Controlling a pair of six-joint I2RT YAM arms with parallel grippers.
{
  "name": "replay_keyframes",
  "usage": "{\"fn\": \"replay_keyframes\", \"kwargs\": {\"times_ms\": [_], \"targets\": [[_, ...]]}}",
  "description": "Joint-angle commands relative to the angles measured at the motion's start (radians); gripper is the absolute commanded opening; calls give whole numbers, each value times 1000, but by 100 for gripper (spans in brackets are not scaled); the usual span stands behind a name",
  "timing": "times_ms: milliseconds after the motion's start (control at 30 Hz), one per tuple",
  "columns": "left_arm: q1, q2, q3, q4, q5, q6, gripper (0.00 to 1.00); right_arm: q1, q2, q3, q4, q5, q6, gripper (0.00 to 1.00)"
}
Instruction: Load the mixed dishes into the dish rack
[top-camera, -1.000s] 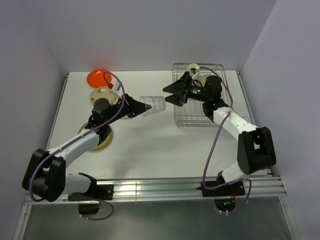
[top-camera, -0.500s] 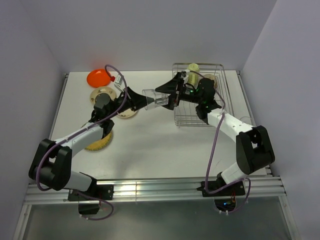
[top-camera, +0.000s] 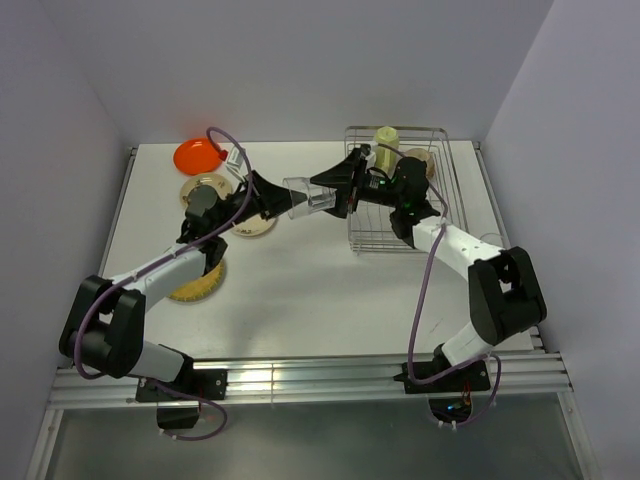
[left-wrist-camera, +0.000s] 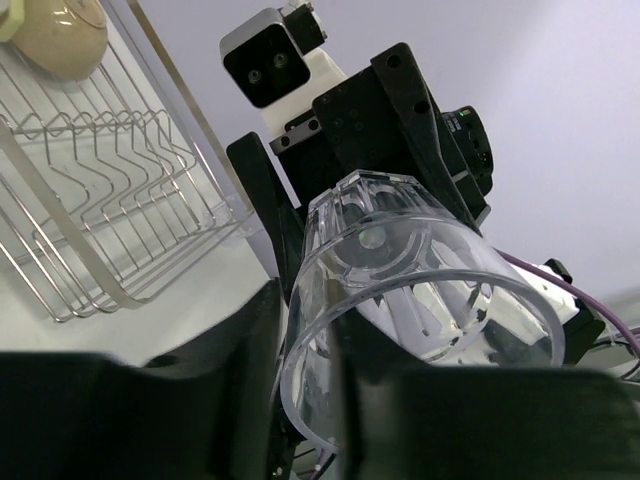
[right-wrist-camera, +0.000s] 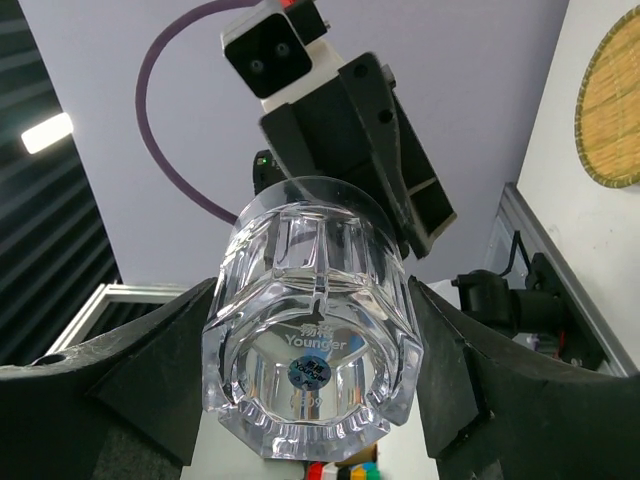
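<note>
Top view, centre, left of dish rack (top-camera: 385, 249): clear glass (top-camera: 308, 197) airborne. Within last second you moved right gripper (top-camera: 335, 195) in around base, grip not confirmable; left gripper (top-camera: 283, 203) pinched rim. Handover toward rack begun.

A white table (top-camera: 300, 290) sits between pale lavender walls (top-camera: 300, 60).

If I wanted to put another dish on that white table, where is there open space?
The widest bare patch is the middle and front of the table, bordered by the woven plate, the dish rack and the arms' bases. A narrower strip lies at the back, between the orange plate and the rack. The far-left corner is crowded with plates.
</note>
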Motion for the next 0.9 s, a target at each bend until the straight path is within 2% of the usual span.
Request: {"fn": "replay_keyframes", "kwargs": {"times_ms": [0, 33, 133, 200, 400, 433, 533, 567, 600, 633, 667, 733, 767, 867], "targets": [[11, -3, 43, 30, 14, 10, 39, -2, 17, 18, 104, -30, -22, 10], [13, -6, 46, 20, 16, 21, 52, -10, 28, 35, 104, -38, -38, 7], [20, -23, 44, -13, 30, 46, 71, -34, 46, 72, 118, -91, -121, 3], [26, -49, 37, -46, 25, 61, 77, -60, 51, 81, 144, -128, -177, 2], [57, -180, 47, -304, -67, 242, 79, -151, 45, 113, 95, -196, -348, 0], [60, -199, 61, -416, -93, 313, 79, -166, 45, 133, 51, -207, -386, 0], [65, -279, 78, -619, -217, 447, 83, -223, 56, 255, -372, -181, -712, 0], [66, -315, 75, -650, -246, 469, 84, -232, 56, 300, -504, -143, -966, 0], [68, -335, 70, -677, -290, 489, 85, -243, 65, 350, -789, -88, -1096, 0], [71, -351, 54, -695, -306, 512, 86, -241, 71, 447, -901, -23, -1219, 0], [72, -383, 44, -720, -318, 521, 86, -240, 75, 482, -971, 114, -1379, 0], [80, -409, 17, -740, -346, 529, 86, -244, 92, 547, -1072, 235, -1516, 0], [83, -430, 6, -747, -349, 527, 86, -244, 103, 569, -1097, 363, -1560, 0], [88, -461, -25, -755, -361, 526, 86, -254, 143, 622, -1143, 508, -1701, 0]]}}
